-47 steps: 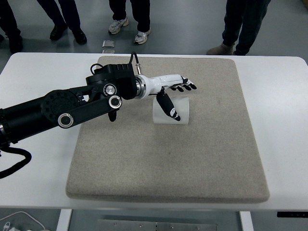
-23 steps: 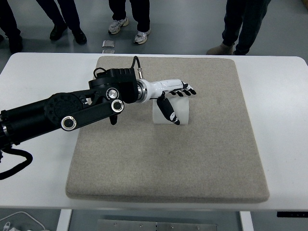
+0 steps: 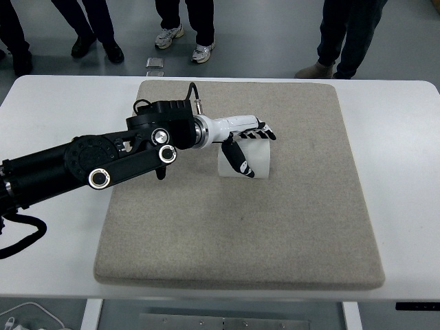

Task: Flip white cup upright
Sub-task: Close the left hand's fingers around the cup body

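Left hand [image 3: 245,141] straddles white cup [image 3: 256,159] lying sideways on grey mat [image 3: 289,227], frame centre; fingers and thumb still open around it.

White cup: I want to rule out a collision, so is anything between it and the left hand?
Nothing visible. The left hand is already at the white cup, thumb over its near side, on the bare mat.

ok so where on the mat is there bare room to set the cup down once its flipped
The felt mat is bare across its whole near half and its right side, from the white cup out to the mat's edges. Crowded only at the upper left, where the left hand straddles the cup and the black arm crosses the mat's left edge. The white table margin right of the mat is bare too.
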Available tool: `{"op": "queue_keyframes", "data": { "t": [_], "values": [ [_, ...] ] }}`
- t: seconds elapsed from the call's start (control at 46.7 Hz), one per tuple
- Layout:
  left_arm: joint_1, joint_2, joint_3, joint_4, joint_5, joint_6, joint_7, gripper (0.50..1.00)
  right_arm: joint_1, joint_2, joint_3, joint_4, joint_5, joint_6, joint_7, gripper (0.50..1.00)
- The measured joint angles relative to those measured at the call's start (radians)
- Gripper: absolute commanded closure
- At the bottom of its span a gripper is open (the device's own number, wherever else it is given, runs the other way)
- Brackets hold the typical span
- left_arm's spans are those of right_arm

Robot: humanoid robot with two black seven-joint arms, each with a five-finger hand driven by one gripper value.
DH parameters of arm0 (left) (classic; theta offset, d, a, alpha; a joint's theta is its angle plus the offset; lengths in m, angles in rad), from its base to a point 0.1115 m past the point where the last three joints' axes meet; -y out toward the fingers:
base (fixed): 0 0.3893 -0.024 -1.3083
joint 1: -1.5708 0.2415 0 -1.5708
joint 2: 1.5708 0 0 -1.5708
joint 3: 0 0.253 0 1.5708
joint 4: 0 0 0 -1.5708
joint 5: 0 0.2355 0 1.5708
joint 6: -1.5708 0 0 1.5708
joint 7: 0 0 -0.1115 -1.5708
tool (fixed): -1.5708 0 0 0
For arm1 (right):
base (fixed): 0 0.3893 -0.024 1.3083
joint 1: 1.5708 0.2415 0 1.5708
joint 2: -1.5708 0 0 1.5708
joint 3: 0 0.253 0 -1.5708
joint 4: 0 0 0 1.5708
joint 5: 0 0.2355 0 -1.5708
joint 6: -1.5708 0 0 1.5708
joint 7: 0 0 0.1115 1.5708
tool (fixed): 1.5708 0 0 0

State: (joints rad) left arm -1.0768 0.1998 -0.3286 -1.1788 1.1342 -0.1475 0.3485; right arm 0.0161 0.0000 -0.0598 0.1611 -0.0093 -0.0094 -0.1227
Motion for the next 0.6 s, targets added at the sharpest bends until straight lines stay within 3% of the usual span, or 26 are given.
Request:
{"op": "queue_keyframes", "data": {
  "t": [0.107,0.343,0.407,0.6],
  "values": [
    [0.001,-0.006,0.006,0.004,0.014,-0.001,-0.003,0.688,0.0,0.0,0.0,0.0,0.0,0.0,0.0,0.57],
    [0.009,-0.009,0.01,0.005,0.021,-0.009,-0.005,0.872,0.0,0.0,0.0,0.0,0.0,0.0,0.0,0.57],
    [0.009,-0.01,0.009,0.005,0.021,-0.012,-0.005,0.992,0.001,0.0,0.0,0.0,0.0,0.0,0.0,0.57],
    [0.003,-0.01,-0.005,0.004,0.017,-0.017,-0.004,1.0,0.0,0.0,0.0,0.0,0.0,0.0,0.0,0.57]
  ]
}}
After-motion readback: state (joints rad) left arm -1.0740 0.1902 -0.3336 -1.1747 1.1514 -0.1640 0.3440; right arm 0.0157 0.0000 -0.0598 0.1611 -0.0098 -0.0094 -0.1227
